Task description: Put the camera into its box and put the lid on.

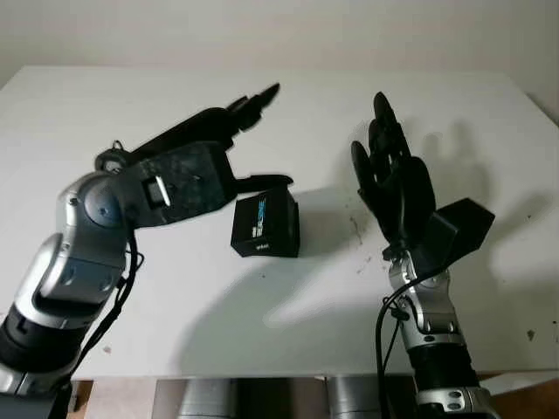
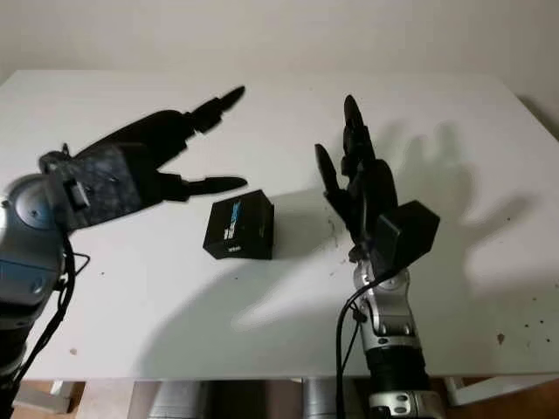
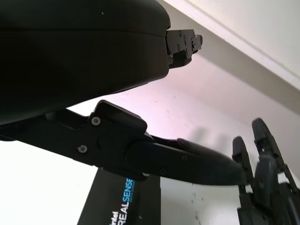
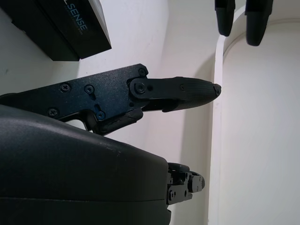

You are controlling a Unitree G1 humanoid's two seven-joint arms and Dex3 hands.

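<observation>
A small black box with blue RealSense lettering (image 1: 265,225) sits closed on the white table (image 1: 262,314), near the middle. My left hand (image 1: 249,140) hovers just to its left and above it, open and holding nothing. My right hand (image 1: 384,161) is raised to the right of the box, palm turned toward it, open, a hand's width away. The left wrist view catches the box's printed top (image 3: 123,201) below the thumb; the right wrist view catches a corner of the box (image 4: 61,28) beyond the fingers.
The white table runs to a pale wall at the back, and its front edge (image 1: 288,375) is close to me. Small dark specks (image 1: 358,240) mark the surface right of the box.
</observation>
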